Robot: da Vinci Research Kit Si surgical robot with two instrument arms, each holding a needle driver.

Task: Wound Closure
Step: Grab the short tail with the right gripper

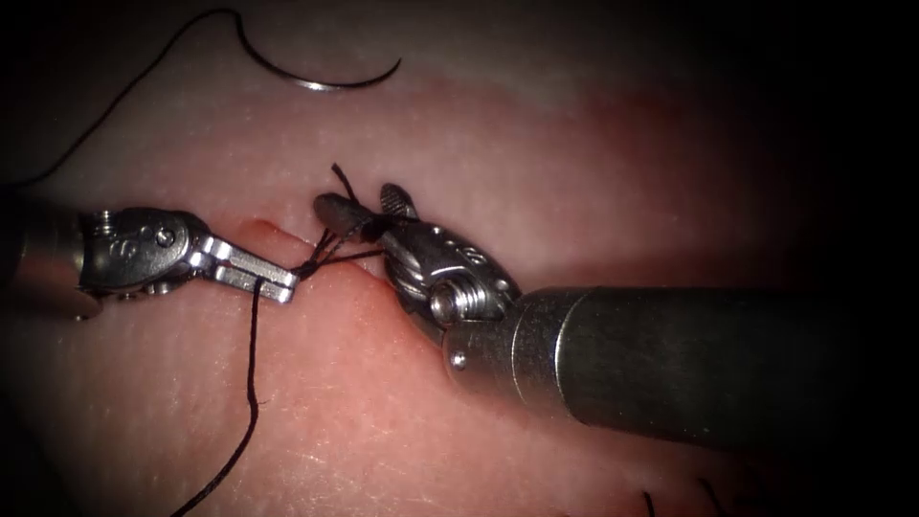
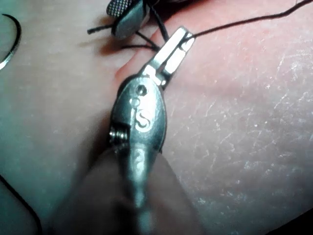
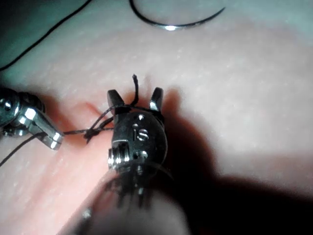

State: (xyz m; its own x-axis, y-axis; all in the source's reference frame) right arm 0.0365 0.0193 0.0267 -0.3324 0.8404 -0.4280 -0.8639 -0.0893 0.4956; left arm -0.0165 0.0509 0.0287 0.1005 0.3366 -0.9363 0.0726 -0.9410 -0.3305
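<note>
My left tool (image 1: 285,284) comes in from the left, its jaws shut on the black thread (image 1: 253,364) beside a knot (image 1: 311,266) at the cut (image 1: 263,230). That thread hangs down from the jaws across the tissue (image 1: 316,421). The same shut jaws (image 2: 182,40) show in the left wrist view. My right tool (image 1: 362,203) stands open just right of the knot, a short thread end (image 1: 341,178) rising between its jaws, which hold nothing (image 3: 135,97). The curved needle (image 1: 321,82) lies free on the tissue far behind the cut, not in the tissue, held by neither tool.
Thread trails from the needle's end away to the left edge (image 1: 105,105). The tissue around the cut is reddish. Two short cut thread ends (image 1: 647,503) stick up near the front right. The right tool's thick shaft (image 1: 670,359) crosses the right half.
</note>
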